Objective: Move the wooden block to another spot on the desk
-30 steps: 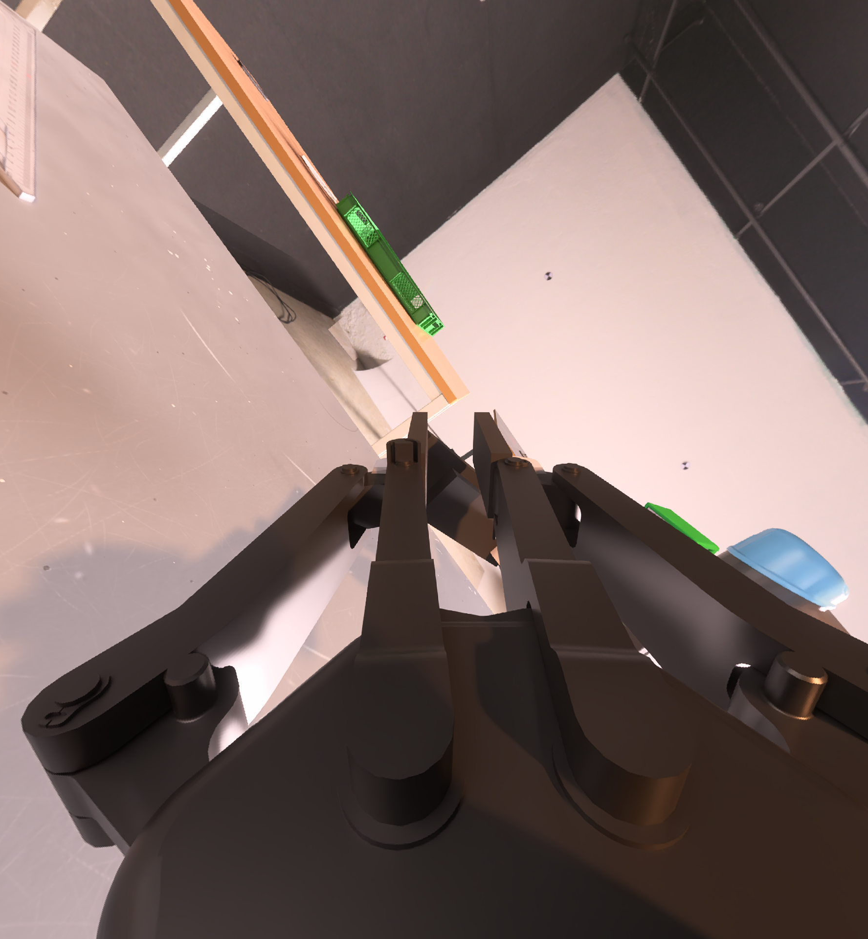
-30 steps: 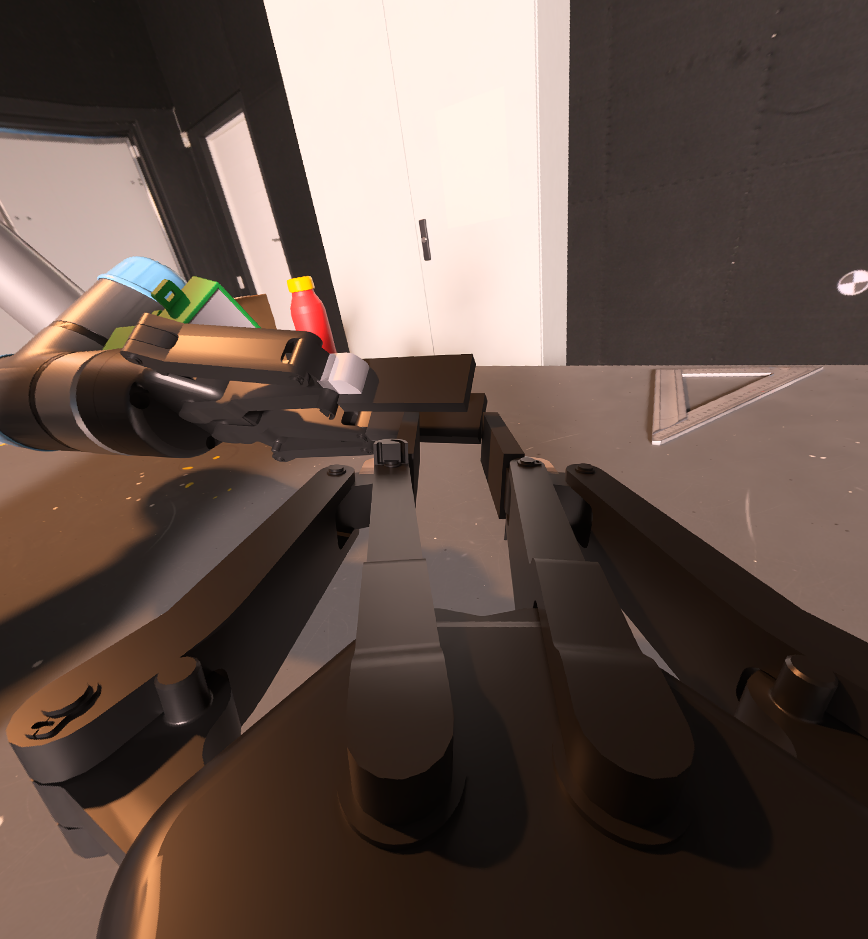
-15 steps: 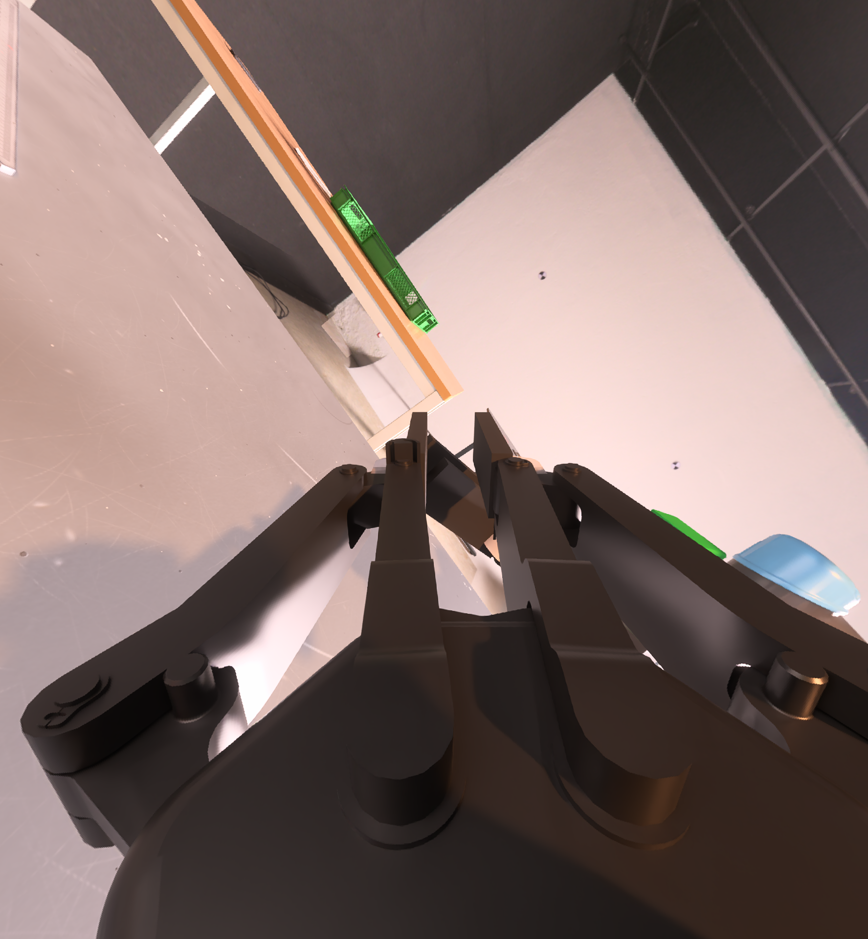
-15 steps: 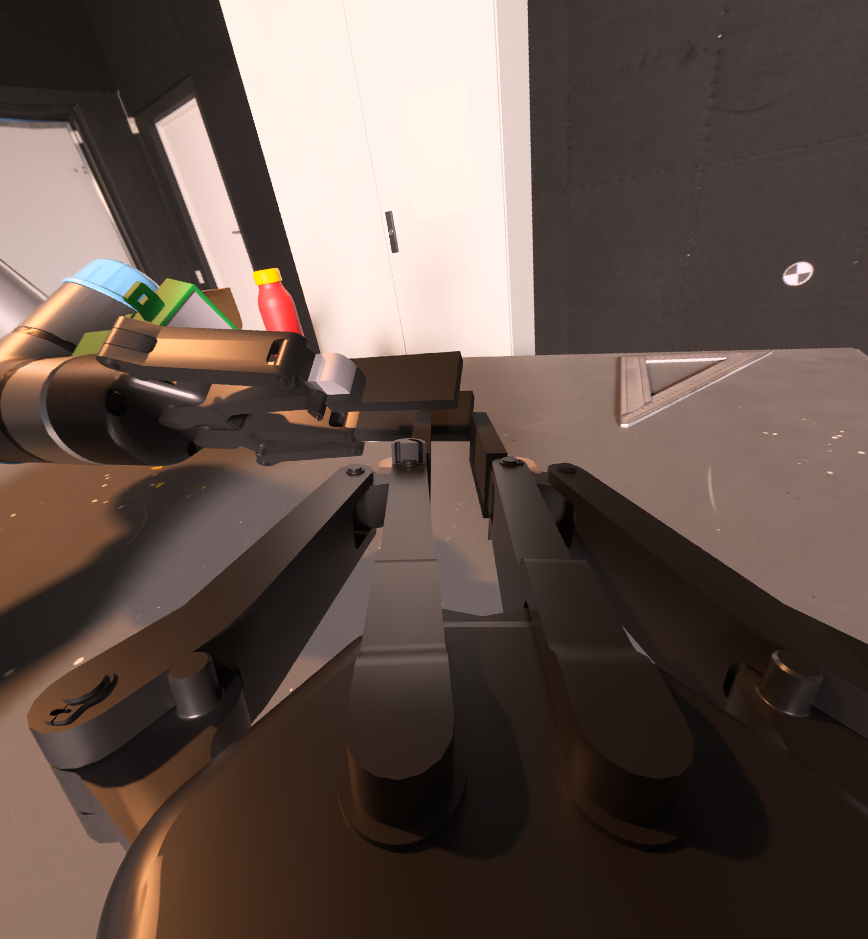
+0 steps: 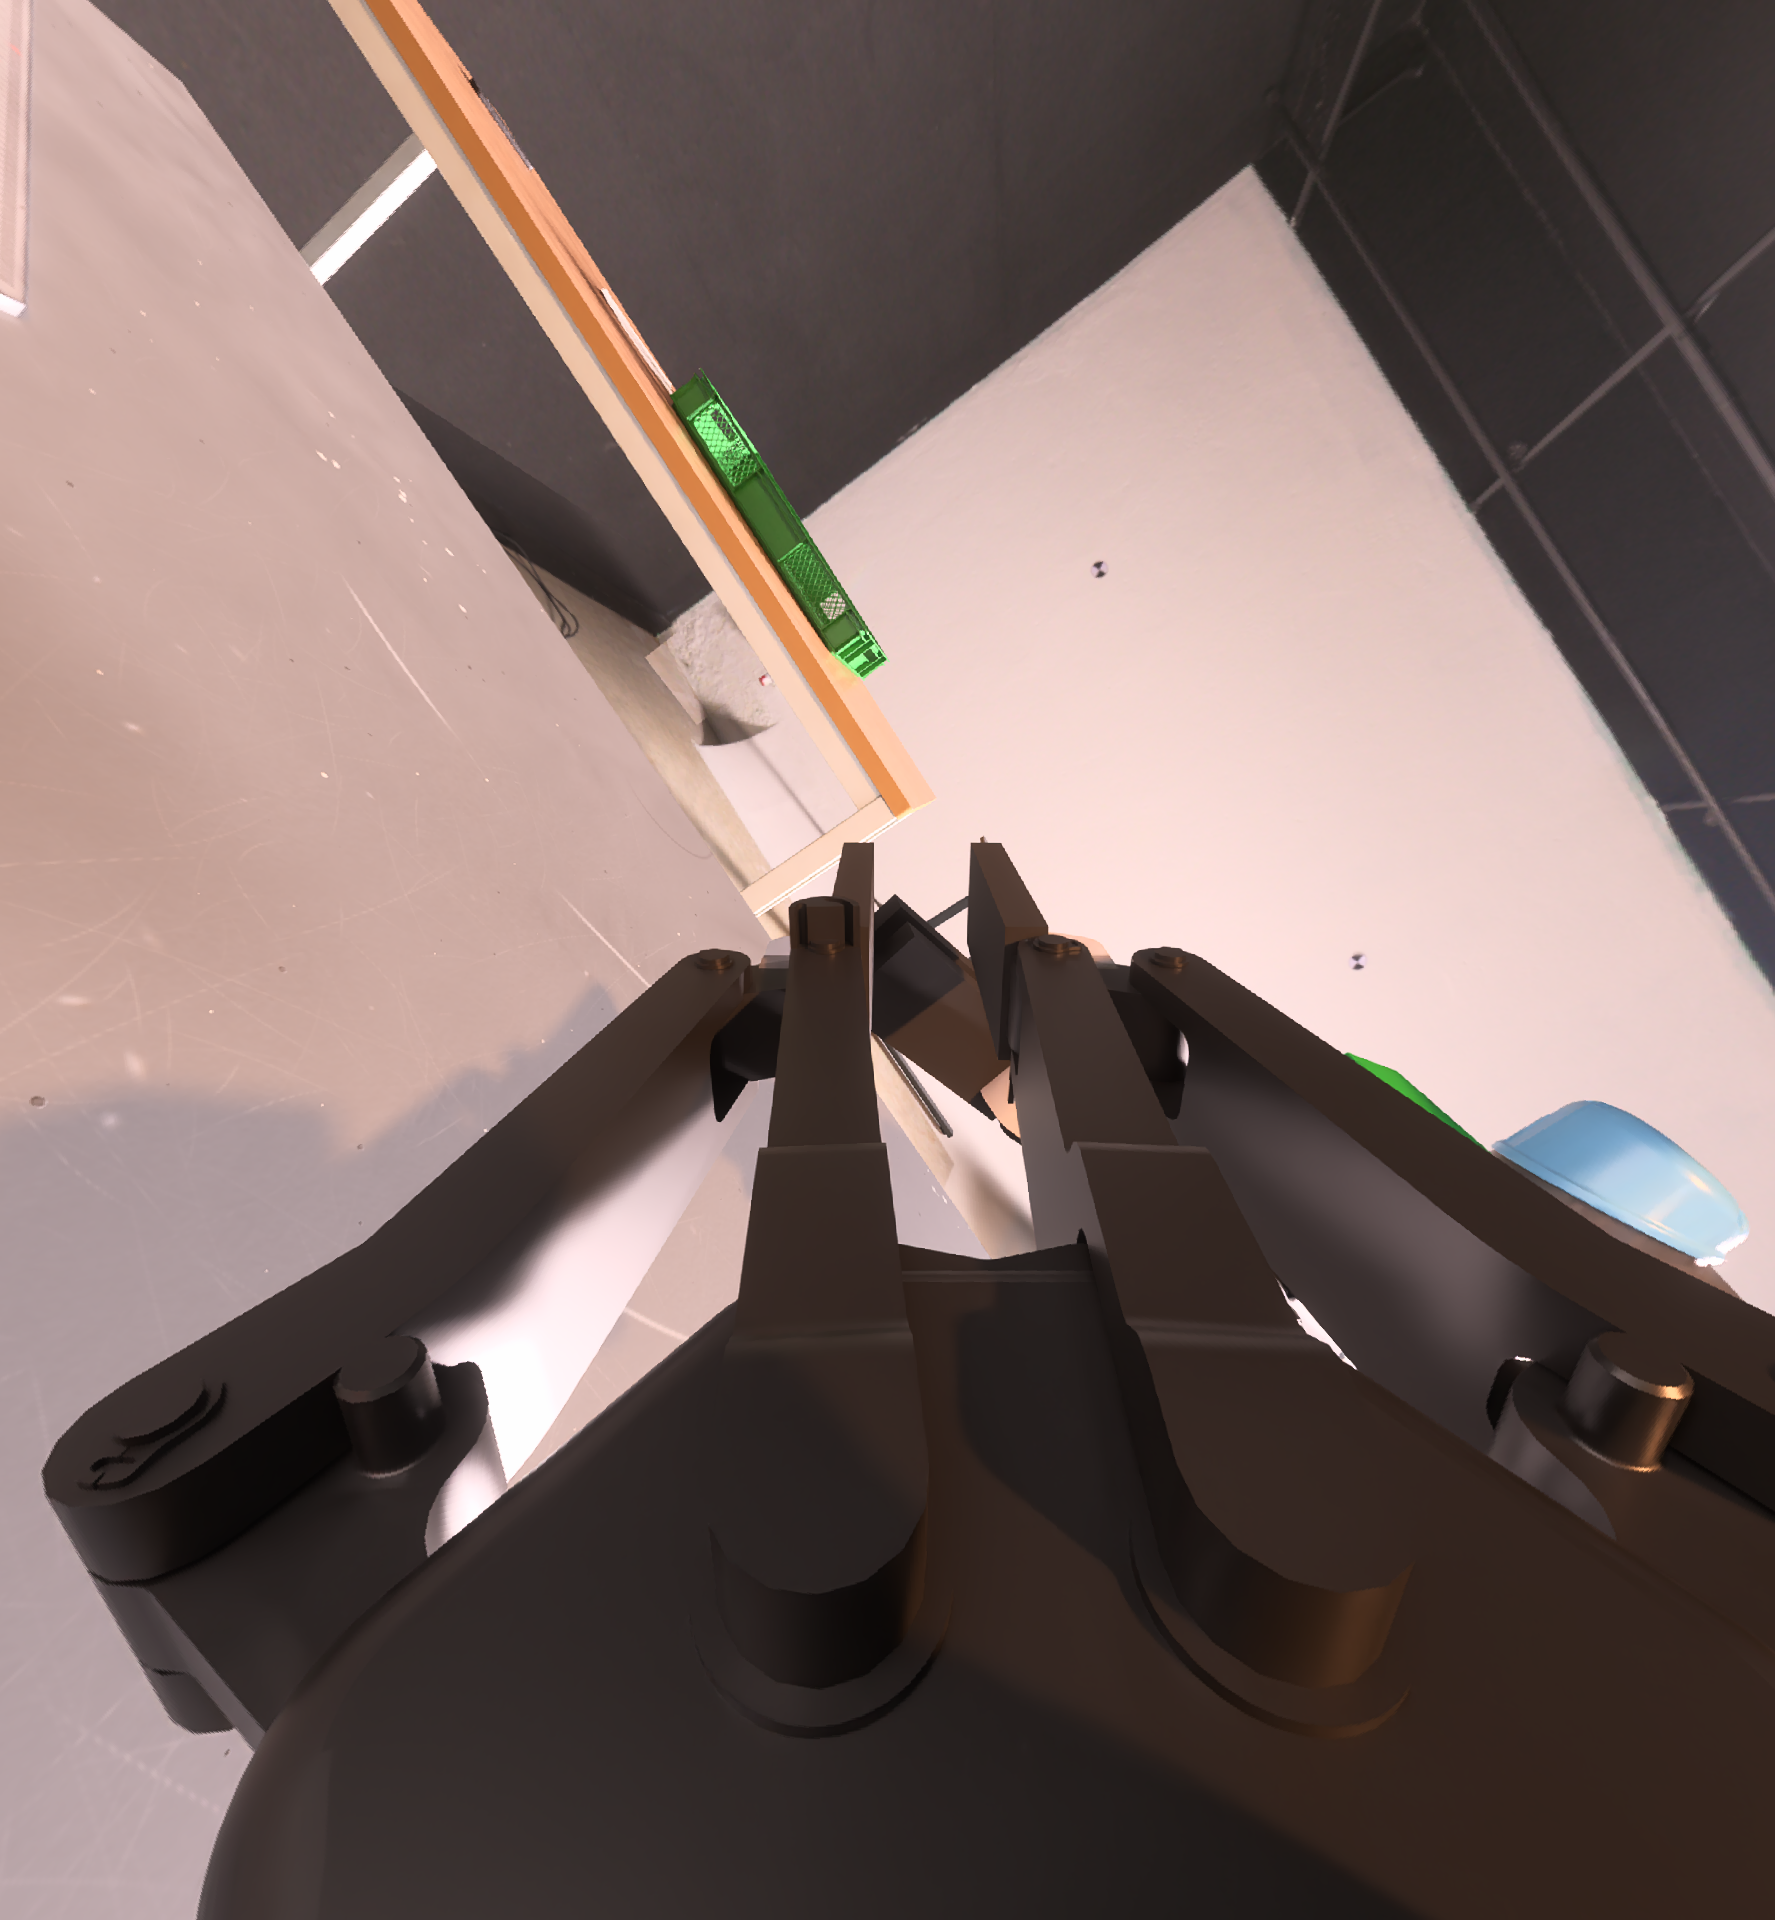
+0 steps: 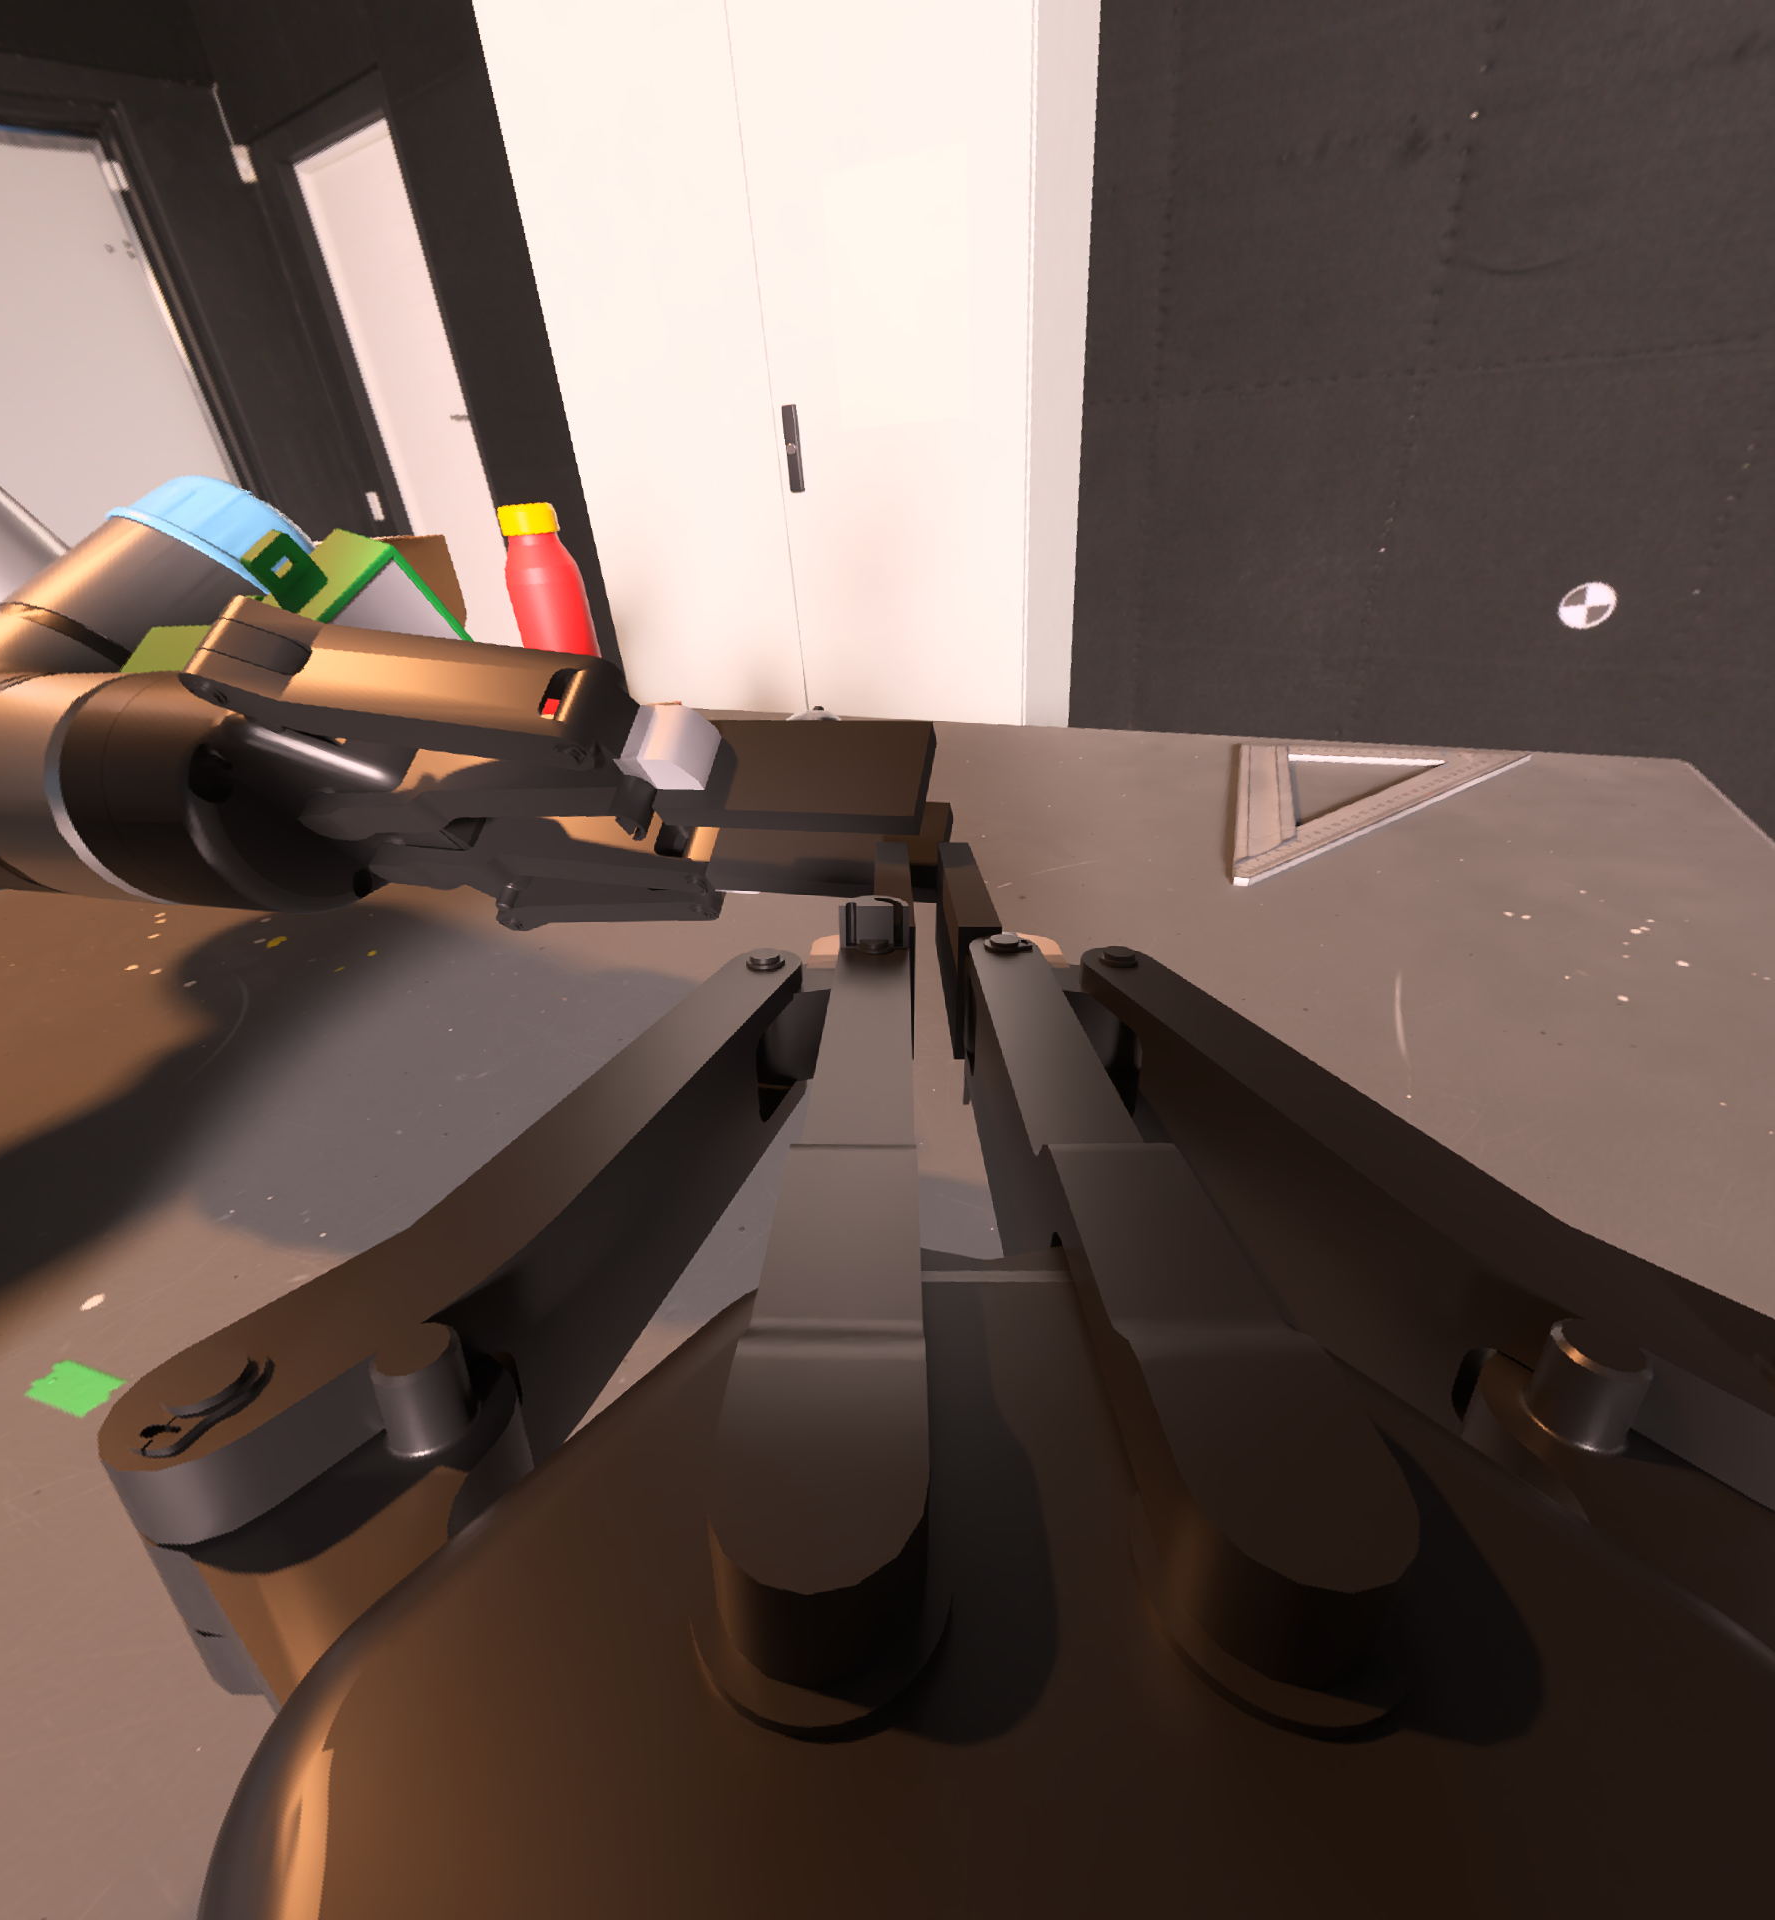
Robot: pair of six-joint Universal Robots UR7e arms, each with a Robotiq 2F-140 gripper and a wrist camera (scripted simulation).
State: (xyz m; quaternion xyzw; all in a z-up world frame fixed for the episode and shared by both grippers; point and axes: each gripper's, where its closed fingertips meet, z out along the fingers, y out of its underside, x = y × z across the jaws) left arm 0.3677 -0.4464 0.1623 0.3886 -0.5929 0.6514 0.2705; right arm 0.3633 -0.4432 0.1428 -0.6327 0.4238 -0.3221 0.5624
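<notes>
The wooden block (image 6: 933, 823) is not in either gripper. My left gripper (image 6: 810, 831) reaches in from the left and is partly open and empty, one pad above and one below. In the left wrist view no block shows between the fingers of my left gripper (image 5: 919, 883). My right gripper (image 6: 927, 868) has its jaws almost together by the left gripper's tips. It does not pinch the wood. Its dark tips (image 5: 909, 961) show between the left fingers.
A metal set square (image 6: 1382, 805) lies at the desk's far right. A red bottle (image 6: 545, 592) and a green carton (image 6: 384, 582) stand behind the left arm. A green patch (image 6: 72, 1387) marks the desk near left. A shelf with a green crate (image 5: 769, 520) is off the desk.
My right gripper's jaws have closed from clearly apart to almost together. My left gripper stays partly open and empty and has barely moved.
</notes>
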